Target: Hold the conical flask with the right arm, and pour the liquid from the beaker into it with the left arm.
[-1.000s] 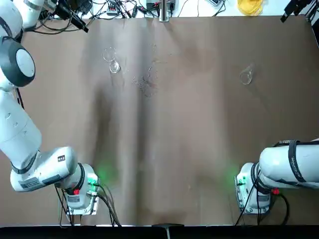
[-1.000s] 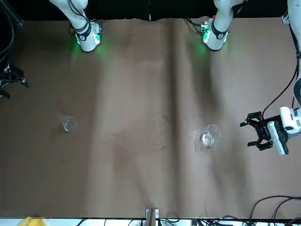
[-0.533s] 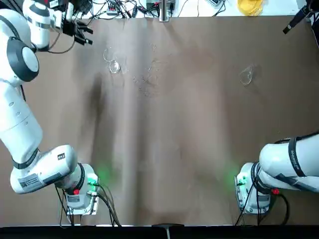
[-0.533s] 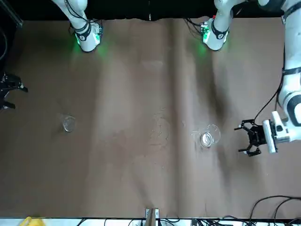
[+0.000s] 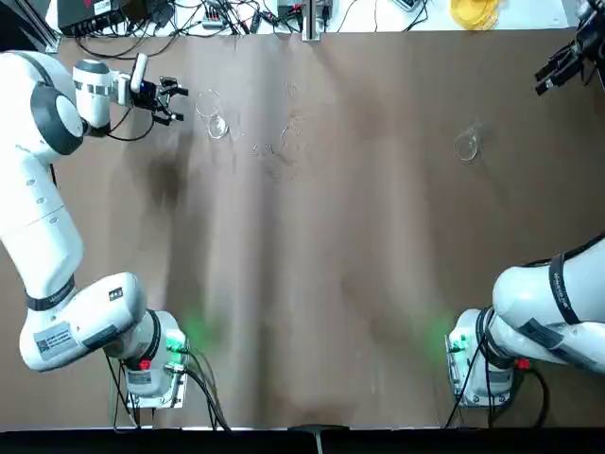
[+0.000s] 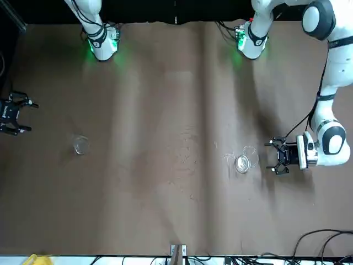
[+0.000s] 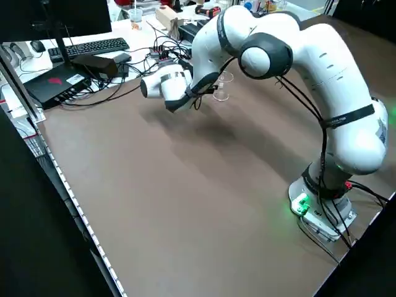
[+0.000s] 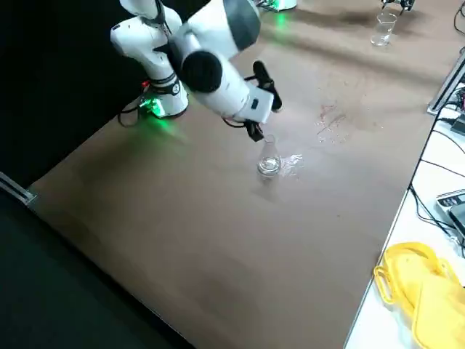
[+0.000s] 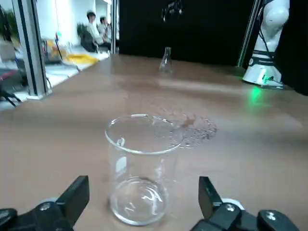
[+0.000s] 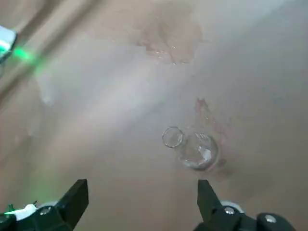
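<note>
The beaker (image 5: 214, 115) stands upright at the far left of the brown table (image 5: 340, 284), a clear straight-sided glass with a little liquid at its bottom (image 9: 139, 173). My left gripper (image 5: 178, 101) is level with it just to its left, open, its fingertips (image 9: 77, 195) a little short of the glass. The conical flask (image 5: 466, 144) stands at the far right (image 10: 192, 149). Above and to the right of it, my right gripper (image 5: 553, 74) is open and looks down on the flask from a distance.
Wet splashes (image 5: 279, 151) mark the cloth right of the beaker. Cables (image 5: 208, 14) and a yellow object (image 5: 473, 11) lie beyond the far edge. A keyboard (image 7: 93, 46) sits on the desk at the left. People sit in the background (image 9: 91, 33).
My left gripper came in from the table's left edge to beside the beaker. My right gripper moved in from the table's far right edge, toward the flask.
</note>
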